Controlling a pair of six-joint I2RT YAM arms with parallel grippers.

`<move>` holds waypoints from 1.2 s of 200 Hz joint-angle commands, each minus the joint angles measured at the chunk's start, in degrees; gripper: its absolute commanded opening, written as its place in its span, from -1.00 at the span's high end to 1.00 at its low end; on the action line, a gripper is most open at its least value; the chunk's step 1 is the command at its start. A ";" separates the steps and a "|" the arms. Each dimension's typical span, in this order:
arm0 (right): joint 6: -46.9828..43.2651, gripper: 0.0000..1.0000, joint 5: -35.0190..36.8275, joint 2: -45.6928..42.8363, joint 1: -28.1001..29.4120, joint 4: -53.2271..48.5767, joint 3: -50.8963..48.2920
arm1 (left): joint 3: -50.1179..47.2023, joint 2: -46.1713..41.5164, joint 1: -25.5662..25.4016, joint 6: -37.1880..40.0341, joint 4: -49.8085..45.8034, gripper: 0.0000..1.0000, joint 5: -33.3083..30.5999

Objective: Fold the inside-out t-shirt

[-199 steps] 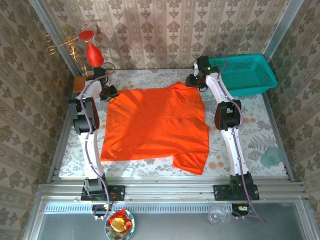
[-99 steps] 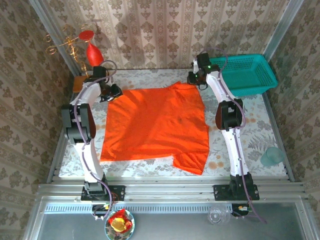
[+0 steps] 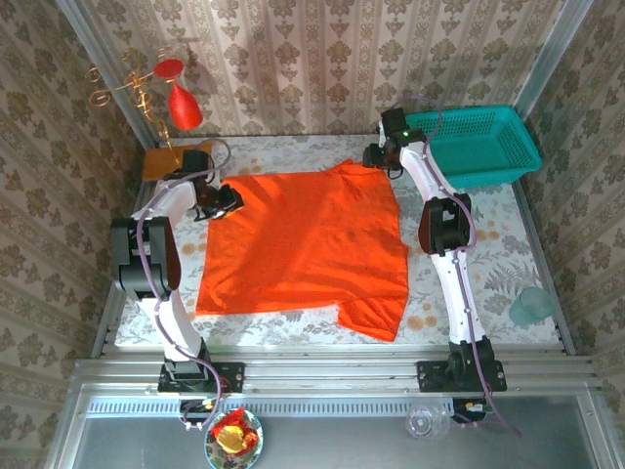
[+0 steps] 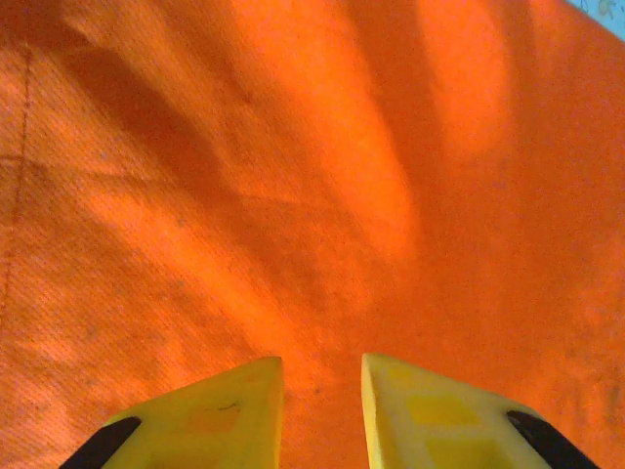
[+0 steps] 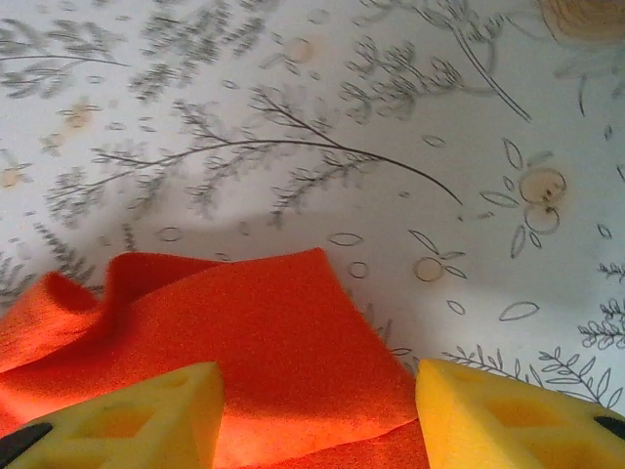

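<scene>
The orange-red t-shirt [image 3: 303, 244] lies spread flat on the flower-patterned table [image 3: 488, 254], one sleeve [image 3: 376, 318] sticking out at the near right. My left gripper [image 3: 223, 198] is at its far left corner. In the left wrist view the yellow fingers [image 4: 225, 410] stand a narrow gap apart just over flat cloth [image 4: 293, 176], nothing bunched between them. My right gripper [image 3: 377, 162] is at the far right corner. There its jaws [image 5: 317, 391] are part open, and a folded flap of the shirt [image 5: 264, 332] lies on the table between them.
A teal basket [image 3: 479, 142] stands at the far right, close behind the right arm. A red ornament on a gold stand [image 3: 181, 103] and an orange-brown block [image 3: 166, 161] are at the far left. A pale cup [image 3: 532, 305] sits at the right edge.
My left gripper has come nearer and to the right, onto the shirt's far left corner, its elbow swinging out left. The right arm has barely shifted. The shirt lies as before.
</scene>
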 commanded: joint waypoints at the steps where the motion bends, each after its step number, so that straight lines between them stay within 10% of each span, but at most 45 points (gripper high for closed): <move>1: 3.82 -0.14 1.11 2.05 -0.34 -2.93 1.17 | -1.47 -2.68 -0.66 -1.07 0.79 0.43 0.62; 29: 4.44 -0.06 -1.56 2.60 -0.35 -2.42 1.07 | -2.75 -3.52 -0.88 -1.04 0.70 0.43 0.43; 101: 2.08 1.00 -0.99 -7.17 1.89 -3.27 -0.60 | -5.35 -8.56 -0.87 -0.41 -0.18 0.44 -0.74; 201: -4.86 1.00 -8.03 -33.33 21.23 -5.57 -34.90 | -15.71 -19.44 -0.80 0.36 1.40 0.43 -1.25; 240: 1.24 0.11 -8.82 -41.41 24.91 1.86 -48.94 | -19.52 -21.86 -0.96 0.28 3.16 0.41 0.65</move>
